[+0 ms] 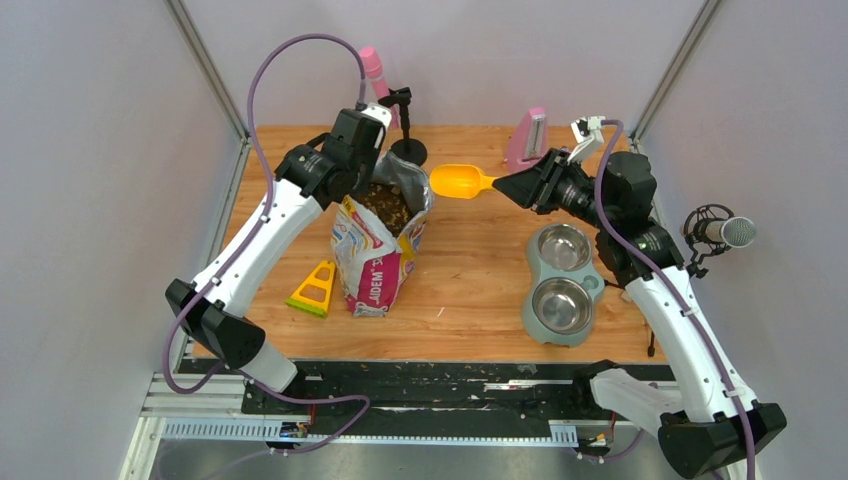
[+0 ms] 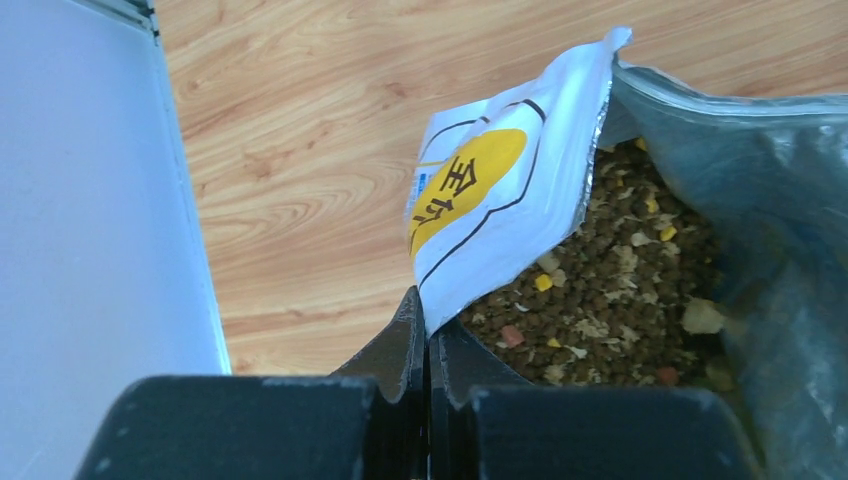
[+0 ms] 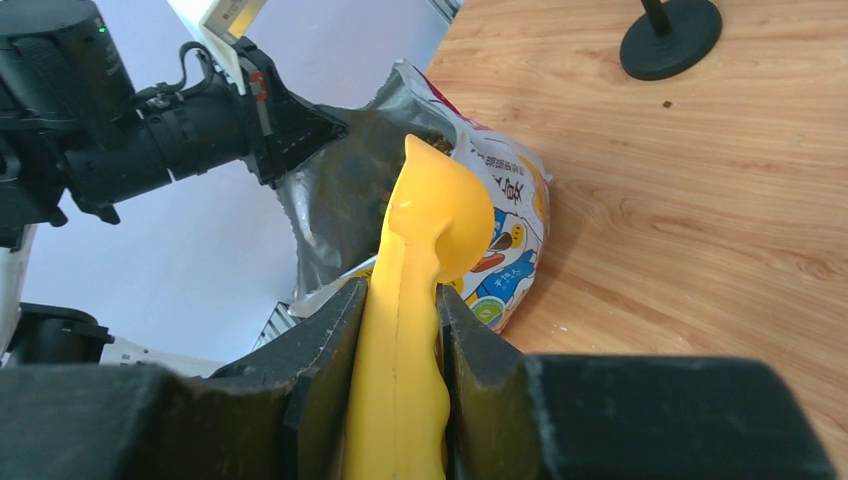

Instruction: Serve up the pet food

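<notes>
Flanking the wooden table (image 1: 480, 280), pale walls (image 1: 100, 150) enclose pet food (image 1: 390, 205)

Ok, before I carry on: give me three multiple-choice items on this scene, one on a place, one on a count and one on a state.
1. Where is the yellow scoop?
A) lying in the feeder
B) in the air just right of the bag's mouth
C) flat on the table

2. How many steel bowls sit in the feeder?
A) one
B) three
C) two

3. The left gripper is:
A) shut on the bag's rim
B) open above the bag
C) shut on the scoop

Answers:
1. B, the right gripper holds it up beside the opening.
2. C, two show from above.
3. A, its wrist view shows the bag's edge pinched.
</notes>
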Motion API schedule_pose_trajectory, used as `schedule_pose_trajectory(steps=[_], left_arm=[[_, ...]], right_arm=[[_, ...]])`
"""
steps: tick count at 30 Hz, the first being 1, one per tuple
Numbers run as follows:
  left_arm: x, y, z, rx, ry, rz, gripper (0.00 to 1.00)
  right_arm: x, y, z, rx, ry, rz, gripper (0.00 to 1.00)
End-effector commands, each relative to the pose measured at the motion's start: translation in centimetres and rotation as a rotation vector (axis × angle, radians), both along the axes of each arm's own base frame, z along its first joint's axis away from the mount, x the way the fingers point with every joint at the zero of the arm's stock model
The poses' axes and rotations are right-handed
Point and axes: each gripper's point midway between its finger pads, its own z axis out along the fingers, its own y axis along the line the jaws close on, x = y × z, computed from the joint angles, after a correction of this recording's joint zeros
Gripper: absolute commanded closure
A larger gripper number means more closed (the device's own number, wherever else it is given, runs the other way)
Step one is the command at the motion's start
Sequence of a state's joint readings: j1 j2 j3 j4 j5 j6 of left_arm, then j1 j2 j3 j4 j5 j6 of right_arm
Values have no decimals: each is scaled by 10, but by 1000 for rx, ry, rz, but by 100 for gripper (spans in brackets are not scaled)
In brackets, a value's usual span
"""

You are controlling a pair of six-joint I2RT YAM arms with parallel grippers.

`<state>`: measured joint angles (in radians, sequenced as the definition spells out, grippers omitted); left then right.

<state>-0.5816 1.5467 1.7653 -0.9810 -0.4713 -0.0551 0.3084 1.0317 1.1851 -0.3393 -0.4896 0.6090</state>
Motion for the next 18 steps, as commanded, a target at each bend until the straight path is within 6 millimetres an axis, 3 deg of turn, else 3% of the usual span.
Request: schedule_pose_trajectory(steps=[1,5,12,18], left_arm=[[17,-28,112,-321,-337,2,100],[21,-55,100,-392,-302,14,100],[21,-97,84,-422,-257,-6,100],[19,-112,75,-442,-263,-24,100]], right_arm=[[-4,7,43,48,-108,28,100],[7,13,36,11,-62,-36,100],[20,37,-11,-165,105,-56,100],[25,24,-57,-358,249,-184,100]])
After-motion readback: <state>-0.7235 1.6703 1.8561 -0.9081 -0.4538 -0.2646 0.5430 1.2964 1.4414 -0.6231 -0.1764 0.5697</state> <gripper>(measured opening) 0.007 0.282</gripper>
